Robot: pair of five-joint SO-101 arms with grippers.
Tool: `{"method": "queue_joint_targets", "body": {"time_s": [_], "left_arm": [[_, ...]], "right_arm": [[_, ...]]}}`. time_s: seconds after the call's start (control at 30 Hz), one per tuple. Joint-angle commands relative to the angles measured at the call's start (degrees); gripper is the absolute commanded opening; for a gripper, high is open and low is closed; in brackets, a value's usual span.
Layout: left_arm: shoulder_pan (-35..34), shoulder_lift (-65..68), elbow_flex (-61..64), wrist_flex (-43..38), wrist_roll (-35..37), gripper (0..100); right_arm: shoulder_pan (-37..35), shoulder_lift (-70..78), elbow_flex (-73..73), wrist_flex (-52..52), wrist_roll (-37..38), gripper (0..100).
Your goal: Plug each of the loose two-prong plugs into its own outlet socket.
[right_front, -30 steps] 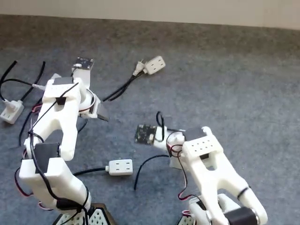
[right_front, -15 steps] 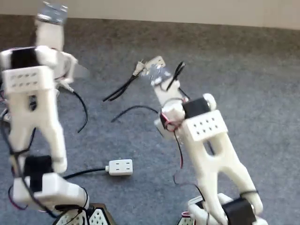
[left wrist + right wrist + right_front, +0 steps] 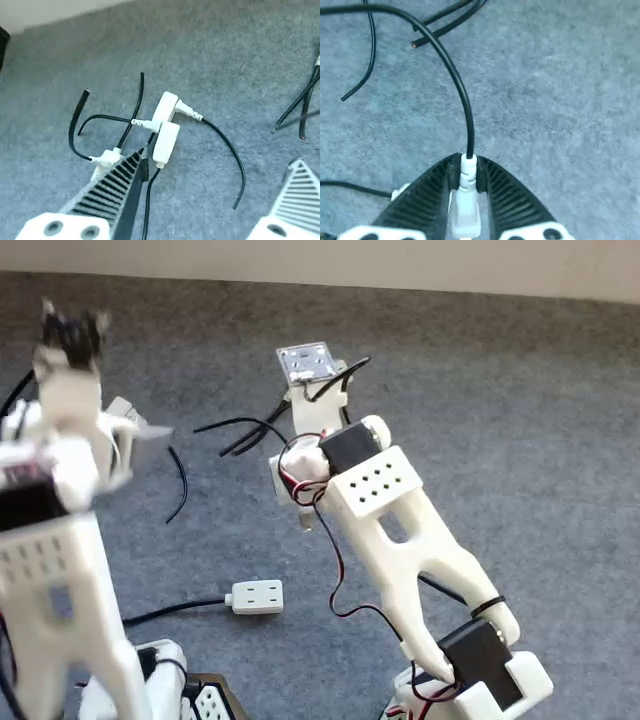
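My right gripper is shut on a white two-prong plug, and the plug's black cable trails away over the carpet. In the high view the right arm stretches toward the back centre, and the left arm stands raised at the left. A white outlet socket lies on the carpet between the arms' bases. My left gripper hangs open high above two white sockets lying end to end, with a small white plug beside them.
Loose black cables curl over the grey carpet near the back centre, and another black cable end lies by the paired sockets. A pale wall edge runs along the back.
The right arm has swung from the front centre out toward the back, carrying the plug and its cable. The left arm has lifted and moved to the left.
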State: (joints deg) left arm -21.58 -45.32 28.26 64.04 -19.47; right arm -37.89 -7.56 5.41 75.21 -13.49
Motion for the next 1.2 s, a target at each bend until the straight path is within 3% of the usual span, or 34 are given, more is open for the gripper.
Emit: {"method": "queue_joint_targets", "body": {"time_s": [0.0,0.13,0.37,0.57,0.7,0.9,1.17], "left_arm": [[3.1,-17.5,22.8,-9.1,-0.4,40],[7.3,-33.5,37.6,-10.3,-0.1,40],[10.5,-50.2,47.6,-10.1,3.6,45],[15.3,-52.1,48.9,-9.3,7.3,48],[17.9,-52.1,47.3,-8.1,9.1,48],[24.4,-52.2,47.1,-4.7,9.1,48],[26.9,-51.6,47.4,-4.8,9.3,47]], "right_arm": [[1.4,-0.9,-0.4,-6.2,0.5,0.7],[3.0,-1.0,9.4,-18.1,-1.3,0.7],[2.8,-6.0,23.9,-31.0,-1.4,0.7],[0.4,-23.4,31.3,-29.7,-1.4,0.7],[-5.5,-31.8,37.8,-30.9,-1.4,0.7],[-5.8,-30.3,38.8,-34.5,-1.4,0.7],[-7.3,-28.1,36.3,-34.6,-1.9,0.7]]}}
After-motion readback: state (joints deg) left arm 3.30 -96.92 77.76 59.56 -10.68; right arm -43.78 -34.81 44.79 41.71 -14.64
